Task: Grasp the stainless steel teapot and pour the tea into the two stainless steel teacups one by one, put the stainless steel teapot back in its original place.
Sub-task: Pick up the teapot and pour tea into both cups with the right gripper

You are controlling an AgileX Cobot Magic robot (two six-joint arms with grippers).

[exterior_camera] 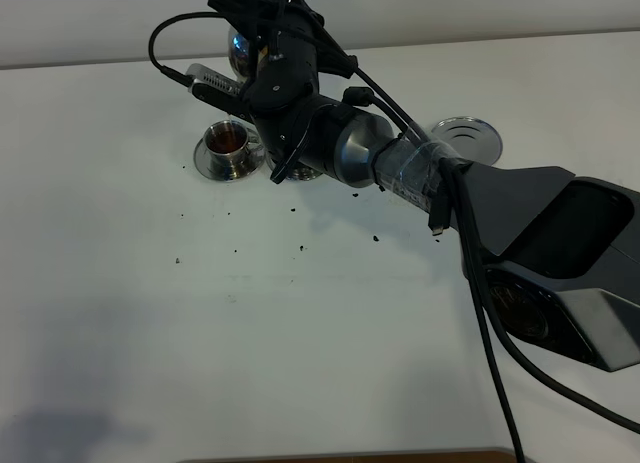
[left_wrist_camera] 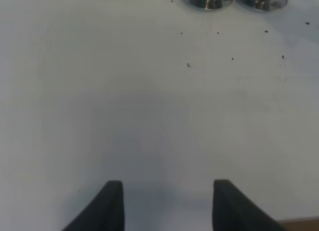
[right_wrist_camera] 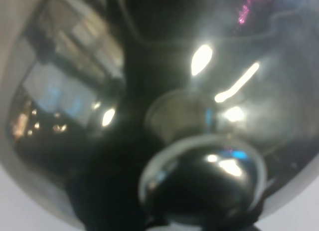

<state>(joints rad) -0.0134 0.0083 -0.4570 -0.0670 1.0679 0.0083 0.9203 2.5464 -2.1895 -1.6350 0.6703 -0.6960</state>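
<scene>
Pinching teapot [exterior_camera: 238,49] near the far edge, right end effector [exterior_camera: 258,55]; left end effector [left_wrist_camera: 167,183] spread above open table [left_wrist_camera: 99,91]

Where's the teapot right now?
In the exterior high view, the teapot is up at the back left, in the right end effector, by the filled teacup.

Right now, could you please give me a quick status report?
Left gripper jaws open. Right gripper holding stainless steel teapot, off its saucer. One teacup has tea; other hidden behind arm.
</scene>
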